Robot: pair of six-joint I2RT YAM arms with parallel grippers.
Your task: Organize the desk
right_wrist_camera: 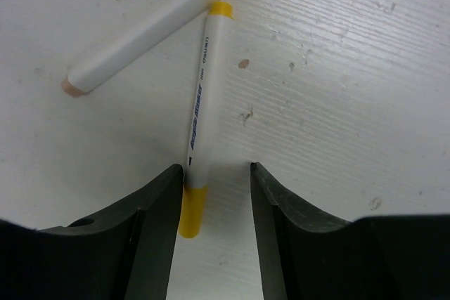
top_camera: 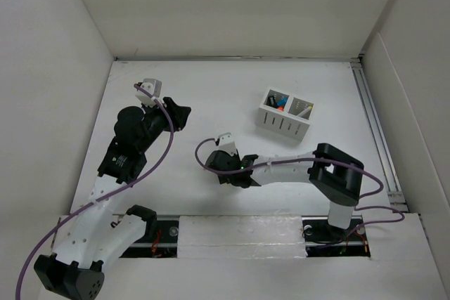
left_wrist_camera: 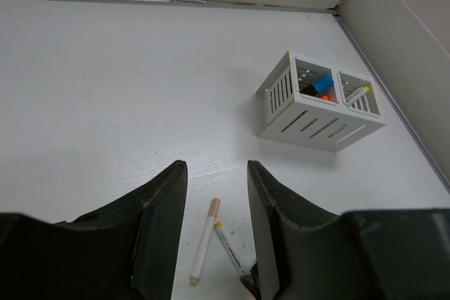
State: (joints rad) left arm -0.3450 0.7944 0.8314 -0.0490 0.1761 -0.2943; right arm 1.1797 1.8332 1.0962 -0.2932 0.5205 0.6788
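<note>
The white counter (top_camera: 211,89) fills the middle of the top view. Near its centre the right tool (right_wrist_camera: 214,173) stands apart, astride a yellow-capped marker (right_wrist_camera: 200,110), with a beige-capped marker (right_wrist_camera: 144,33) just beside that marker's far cap. The left tool (left_wrist_camera: 216,170), also apart, hangs at centre left. A slotted organizer (top_camera: 285,119) stands to the upper right.

The only print in view runs in dark letters along the white barrel of the yellow-capped marker (right_wrist_camera: 202,114), too small and blurred to read.
</note>
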